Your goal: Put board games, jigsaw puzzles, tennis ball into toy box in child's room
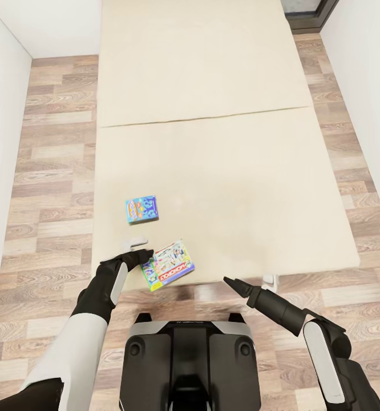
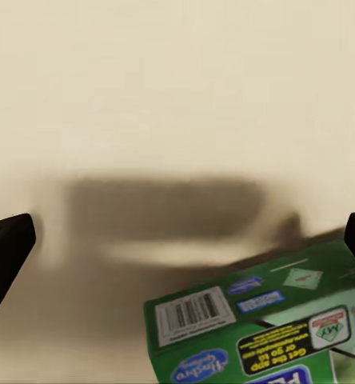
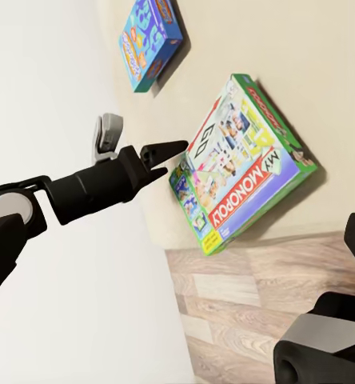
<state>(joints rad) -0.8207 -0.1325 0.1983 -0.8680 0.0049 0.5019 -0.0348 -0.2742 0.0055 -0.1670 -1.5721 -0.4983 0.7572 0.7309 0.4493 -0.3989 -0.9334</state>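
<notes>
Right, the bed (image 1: 224,171) is the big landmark, a broad beige mattress running away from the robot over wood-plank floor (image 1: 53,171). Two board games lie on it, both towards its near left corner. The green Monopoly box (image 1: 168,265) sits right at the near edge, flat, turned at an angle so its long axis runs diagonally across that edge. The smaller blue box (image 1: 141,209) lies further in from the edge, well apart from the green one and a little left of it.

Now the arms. The left claw (image 1: 137,249) is over the bed's near edge just beside the green box, at its left end, and the wrist view shows dark fingertips (image 2: 8,248) spread wide with a corner of the green box (image 2: 265,328) between them and off to one side. Not gripping yet. The right claw (image 1: 234,282) hangs off the foot of the bed, to the right of the green box and clearly further from it; whether it's spread or closed, I can't tell.

So the left arm looks the nearer one for this pick.
</notes>
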